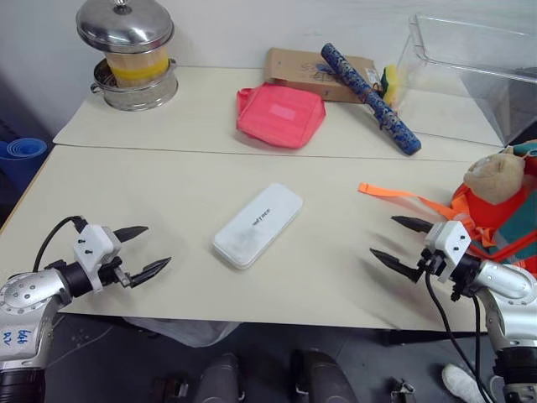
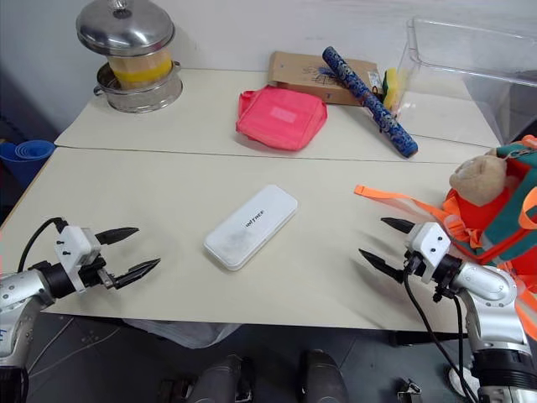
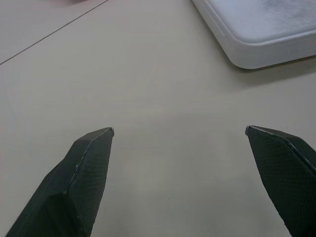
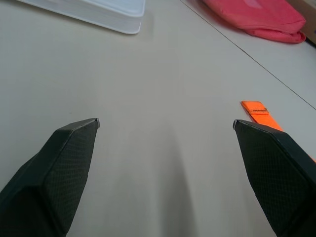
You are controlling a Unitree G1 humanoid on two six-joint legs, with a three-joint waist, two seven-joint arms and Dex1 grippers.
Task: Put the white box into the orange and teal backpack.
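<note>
The flat, elongated white box (image 1: 257,225) with rounded corners and small dark lettering on its top lies diagonally on the cream bench (image 1: 168,193), about midway between the two tools and a little beyond both, touched by neither. The left tool (image 1: 145,250) hovers low over the near left part of the bench, its two black fingers spread wide and holding nothing; in its wrist view one rounded corner of the white box (image 3: 256,29) lies ahead of the fingertips, apart from them. The right tool (image 1: 398,243) hovers over the near right part of the bench, likewise spread wide and empty, pointing inward toward the left tool. Just beside and behind the right tool, at the bench's right edge, sits the small orange and teal backpack (image 1: 503,214) with a tan plush animal head (image 1: 495,178) on top; one orange strap (image 1: 403,197) trails from it across the bench beyond the right tool, its free end (image 4: 255,109) lying flat near that tool's fingertip. Farther beyond both tools lie a flat pink-red pouch (image 1: 281,114), a brown cardboard box (image 1: 310,74), a dark blue patterned roll (image 1: 369,96), a clear plastic bin (image 1: 470,67) and, far beyond the left tool, a lidded steel steamer pot (image 1: 130,54).
</note>
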